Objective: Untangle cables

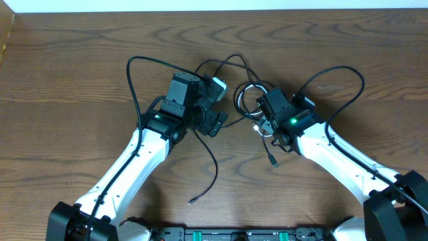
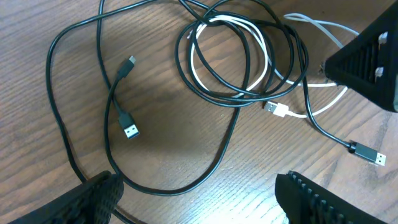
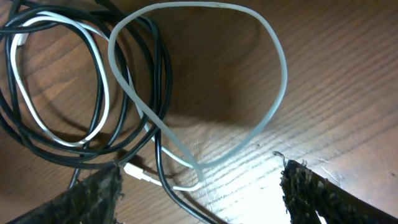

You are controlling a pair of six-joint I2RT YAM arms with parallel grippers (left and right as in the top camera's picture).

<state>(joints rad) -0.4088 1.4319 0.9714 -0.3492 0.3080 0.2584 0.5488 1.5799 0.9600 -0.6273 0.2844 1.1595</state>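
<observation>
Dark wood-grain table (image 1: 67, 40), a pale white strip (image 1: 200, 5) along its far edge.

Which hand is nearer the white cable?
Right. The right hand hangs open directly over a loop of the white cable; the left hand, also open, sits back from it.

Soft, even light fell on the wooden bench (image 1: 67, 67) in the overhead view, with faint shadows beside the robot arms (image 1: 127, 167). In the right wrist view, bright glare lay on the wood, the near white cable loop (image 3: 285, 78) was blurred, and the dark fingers (image 3: 87, 199) were out of focus.
</observation>
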